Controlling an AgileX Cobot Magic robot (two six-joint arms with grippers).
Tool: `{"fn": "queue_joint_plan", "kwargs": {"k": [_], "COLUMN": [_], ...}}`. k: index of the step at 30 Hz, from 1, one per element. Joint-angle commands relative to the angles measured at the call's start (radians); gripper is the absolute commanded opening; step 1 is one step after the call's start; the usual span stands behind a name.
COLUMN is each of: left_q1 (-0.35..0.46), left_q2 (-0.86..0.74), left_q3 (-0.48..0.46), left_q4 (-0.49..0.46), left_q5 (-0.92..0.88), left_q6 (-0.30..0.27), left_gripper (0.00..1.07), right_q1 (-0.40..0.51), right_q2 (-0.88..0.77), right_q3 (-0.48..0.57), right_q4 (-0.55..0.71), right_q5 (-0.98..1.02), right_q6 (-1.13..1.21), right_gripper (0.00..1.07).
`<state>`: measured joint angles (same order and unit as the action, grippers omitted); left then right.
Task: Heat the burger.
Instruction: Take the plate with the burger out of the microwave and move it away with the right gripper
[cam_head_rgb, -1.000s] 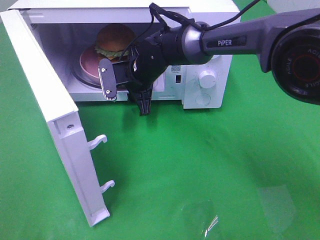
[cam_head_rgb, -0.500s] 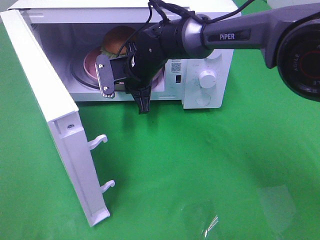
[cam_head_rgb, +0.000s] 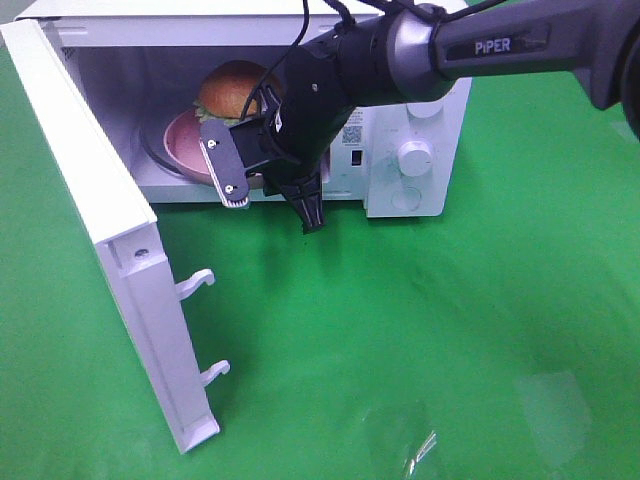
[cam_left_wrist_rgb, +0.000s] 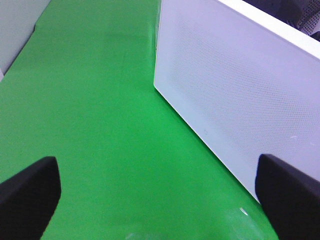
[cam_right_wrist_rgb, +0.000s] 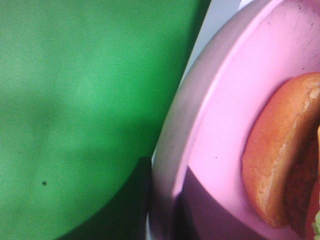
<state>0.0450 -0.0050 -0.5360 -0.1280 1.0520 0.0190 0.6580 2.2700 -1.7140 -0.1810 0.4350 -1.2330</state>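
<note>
Burger (cam_head_rgb: 232, 88) inside the microwave (cam_head_rgb: 415, 150): only the upper bun and a sliver of lettuce showed, the rest lay behind the right gripper (cam_head_rgb: 270, 205). Pink plate (cam_head_rgb: 178, 135) likewise half covered. Right wrist view ran too close and blurred; burger and plate cut off at the frame edge. Left gripper's fingers (cam_left_wrist_rgb: 27, 192) showed only as dark tips.

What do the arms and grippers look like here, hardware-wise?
Right arm: dark grey link with white PIPER lettering, silver collar, black wrist housing, loose black cables on top. Right gripper: a grey metal finger plate with screws, plus a black finger. Left gripper: only two black fingertips show.
</note>
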Motion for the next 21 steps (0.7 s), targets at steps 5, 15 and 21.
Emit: {"fn": "queue_joint_plan", "kwargs": {"k": [5,15,21], "left_q1": [0.004,0.004,0.004], "left_q2": [-0.015,-0.015,-0.015], "left_q3": [0.003,0.003,0.003], "left_q4": [-0.001,-0.001,-0.001], "left_q5": [-0.013,-0.013,-0.013], "left_q6": [0.003,0.003,0.003], "left_gripper": [0.98,0.98,0.98], "right_q1": [-0.003,-0.003,-0.003], "right_q2": [-0.09,-0.19,-0.236], "right_q3": [0.1,0.246,0.324], "right_q4": [-0.027,-0.083,-0.122], "right_q5": [-0.093,-0.2,-0.267], "right_q6": [-0.003,-0.003,-0.003], "right_gripper": [0.0,0.0,0.0]}}
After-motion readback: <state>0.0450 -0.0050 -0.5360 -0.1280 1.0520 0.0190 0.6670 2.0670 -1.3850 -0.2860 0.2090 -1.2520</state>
